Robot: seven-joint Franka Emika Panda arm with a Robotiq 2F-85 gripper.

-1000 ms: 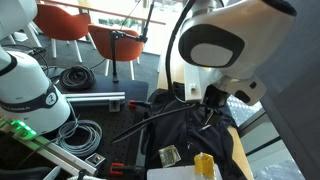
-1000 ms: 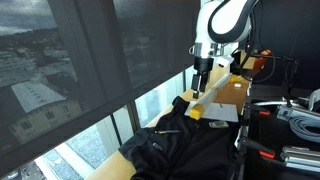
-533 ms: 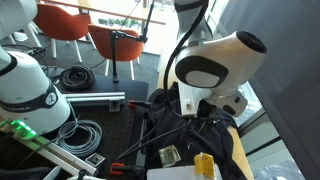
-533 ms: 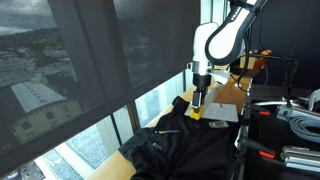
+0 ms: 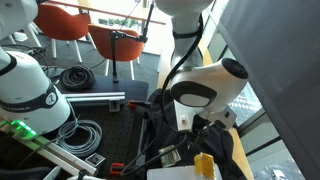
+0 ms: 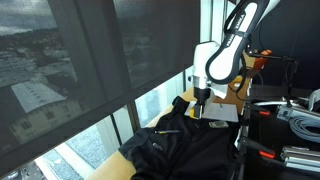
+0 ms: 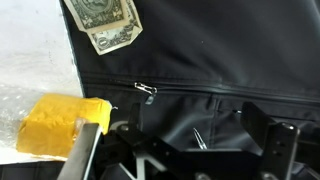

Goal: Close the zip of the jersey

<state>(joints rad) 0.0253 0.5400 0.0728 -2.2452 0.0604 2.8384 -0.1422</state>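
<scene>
The black jersey [image 6: 185, 148] lies spread on the table and also shows in an exterior view [image 5: 158, 112]. In the wrist view its fabric [image 7: 230, 50] fills most of the frame. The zip [image 7: 220, 90] runs across it as a thin dark line, with a small silver pull [image 7: 147, 89] left of centre. My gripper [image 7: 200, 138] hangs low over the jersey, just below the zip line. Its jaws are open with only fabric and a small silvery tab [image 7: 200, 140] between them. In both exterior views the gripper [image 5: 200, 125] [image 6: 203, 100] sits close above the garment.
A banknote [image 7: 105, 22] lies on the jersey and the yellow end of a wrapped tube beside it, near the table edge [image 6: 225, 95]. Coiled black cables [image 5: 75, 75], red chairs [image 5: 75, 25] and a white robot base [image 5: 25, 90] stand beyond. A window [image 6: 90, 70] runs alongside.
The arm has come down and moved over the jersey, bringing the gripper from well above the table to just over the fabric. The jersey has not moved.
</scene>
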